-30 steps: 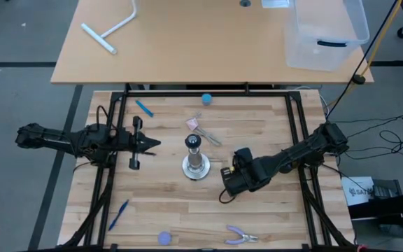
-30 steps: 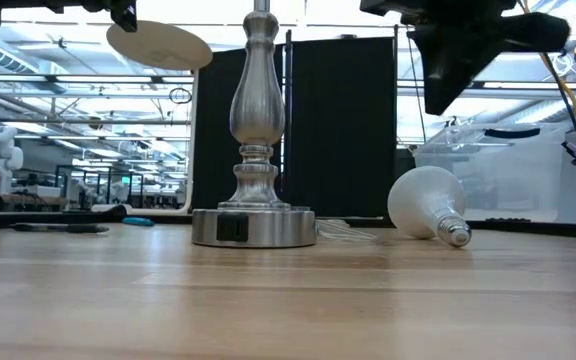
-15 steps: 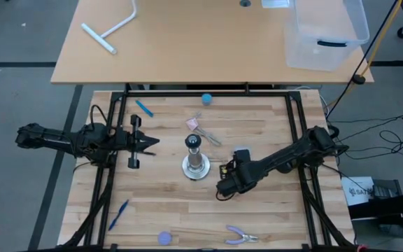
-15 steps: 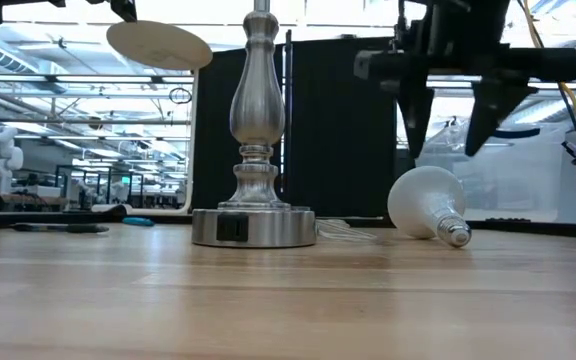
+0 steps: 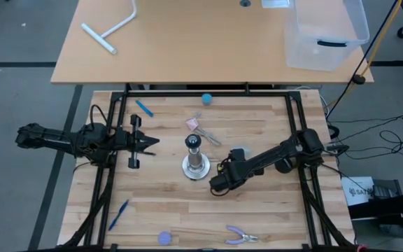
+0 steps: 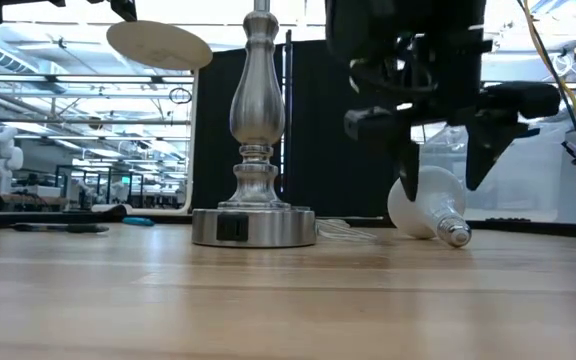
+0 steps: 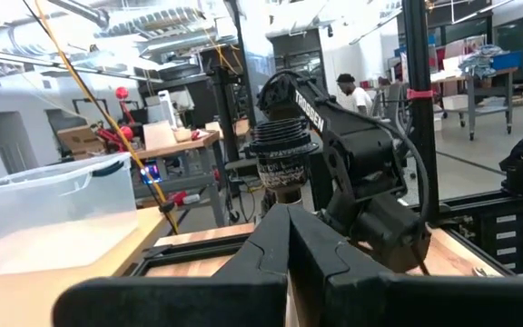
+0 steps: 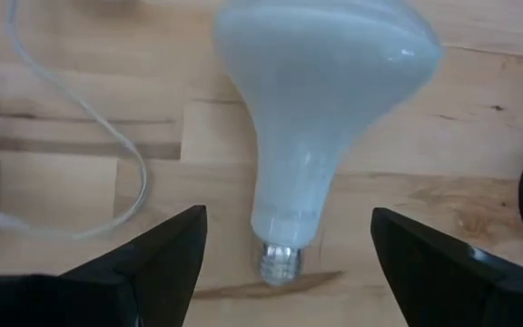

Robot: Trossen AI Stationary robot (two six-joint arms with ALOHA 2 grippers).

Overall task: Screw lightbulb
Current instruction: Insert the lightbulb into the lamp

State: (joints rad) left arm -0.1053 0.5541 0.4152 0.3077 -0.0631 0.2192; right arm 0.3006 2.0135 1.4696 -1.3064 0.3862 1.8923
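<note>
White "TROSSEN" lettering on right arm (image 7: pixel 334 136)

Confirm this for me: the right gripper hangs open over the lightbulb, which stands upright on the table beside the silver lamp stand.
One thing is wrong: the lightbulb is not upright. It lies on its side on the table, as the low view and right wrist view show. The rest holds: the right gripper hangs over it with jaws open, beside the silver lamp stand.
</note>
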